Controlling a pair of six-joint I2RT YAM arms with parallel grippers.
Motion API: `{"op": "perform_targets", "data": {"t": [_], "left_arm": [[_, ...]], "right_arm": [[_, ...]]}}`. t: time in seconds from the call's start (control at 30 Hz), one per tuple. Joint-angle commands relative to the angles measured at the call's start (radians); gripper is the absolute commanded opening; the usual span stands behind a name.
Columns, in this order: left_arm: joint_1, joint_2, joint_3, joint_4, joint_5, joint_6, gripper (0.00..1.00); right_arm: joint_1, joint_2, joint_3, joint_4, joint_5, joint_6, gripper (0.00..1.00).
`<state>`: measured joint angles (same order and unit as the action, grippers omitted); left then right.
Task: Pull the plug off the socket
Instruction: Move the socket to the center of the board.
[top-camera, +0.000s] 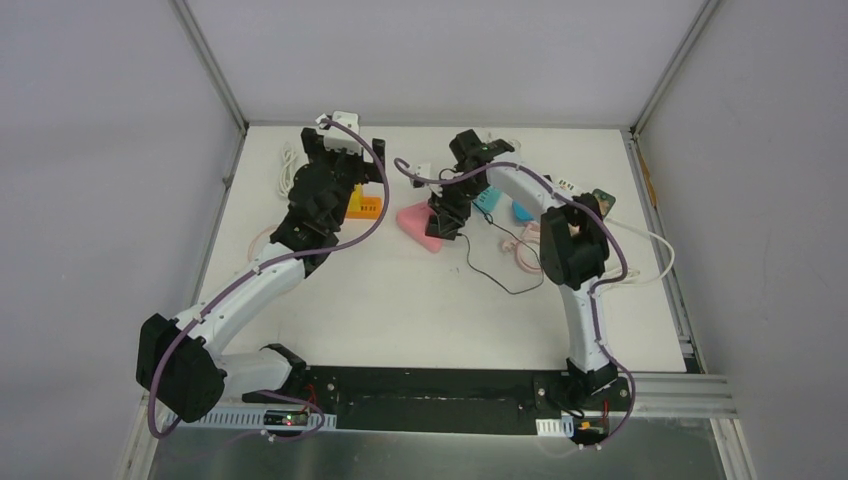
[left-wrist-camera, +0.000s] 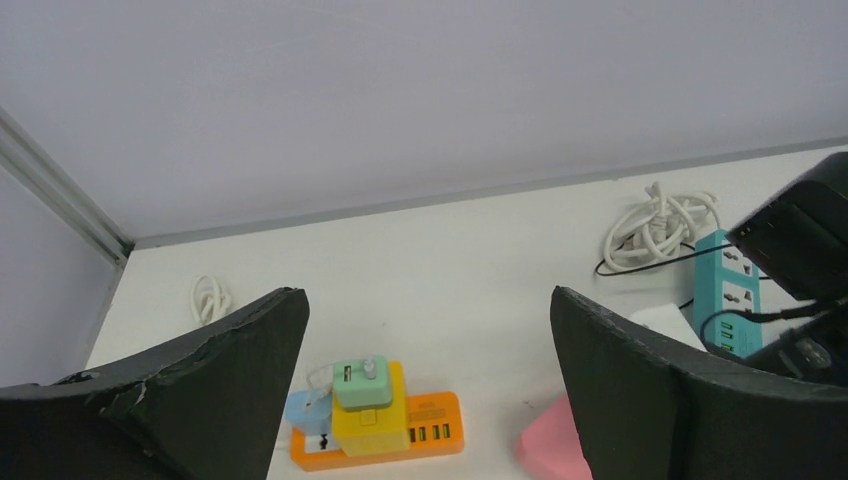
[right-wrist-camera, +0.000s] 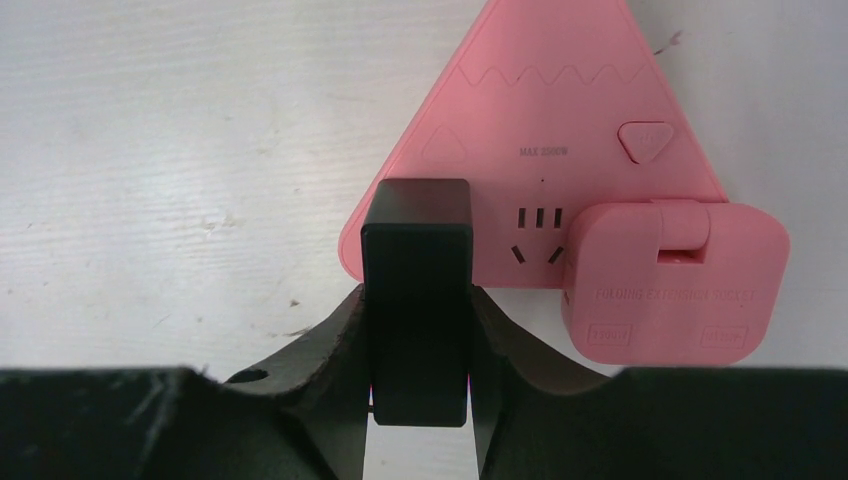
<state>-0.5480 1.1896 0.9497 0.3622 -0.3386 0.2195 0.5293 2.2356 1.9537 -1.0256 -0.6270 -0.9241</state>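
A pink triangular socket (right-wrist-camera: 560, 120) lies on the white table; it also shows in the top view (top-camera: 418, 222). A black plug (right-wrist-camera: 417, 300) sits at its near right part. My right gripper (right-wrist-camera: 420, 345) is shut on the black plug, one finger pressed on each side; the top view shows it (top-camera: 447, 215) over the socket. A pink folding adapter (right-wrist-camera: 672, 285) sits in the socket's right side. My left gripper (left-wrist-camera: 425, 400) is open and empty, above an orange power strip (left-wrist-camera: 430, 425) with a yellow and green plug stack (left-wrist-camera: 365, 405).
A teal power strip (left-wrist-camera: 735, 290) and a coiled white cable (left-wrist-camera: 660, 225) lie at the back right. A black cord (top-camera: 490, 265) trails from the plug toward the front. A small white cable coil (left-wrist-camera: 208, 298) lies at the back left.
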Motion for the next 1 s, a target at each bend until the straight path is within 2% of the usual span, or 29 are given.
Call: {"op": "perform_targets", "data": {"t": [0.0, 0.47, 0.97], "left_arm": [[0.006, -0.034, -0.009, 0.048, 0.022, -0.014, 0.96], [0.006, -0.024, -0.002, 0.048, 0.071, -0.040, 0.95], [0.006, 0.017, 0.026, 0.034, 0.174, -0.092, 0.95]], "right_arm": [[0.031, -0.157, -0.150, -0.020, -0.024, -0.025, 0.05], [0.081, -0.484, -0.578, 0.068, 0.056, -0.029, 0.06], [0.079, -0.545, -0.634, 0.016, 0.183, -0.034, 0.09]]}}
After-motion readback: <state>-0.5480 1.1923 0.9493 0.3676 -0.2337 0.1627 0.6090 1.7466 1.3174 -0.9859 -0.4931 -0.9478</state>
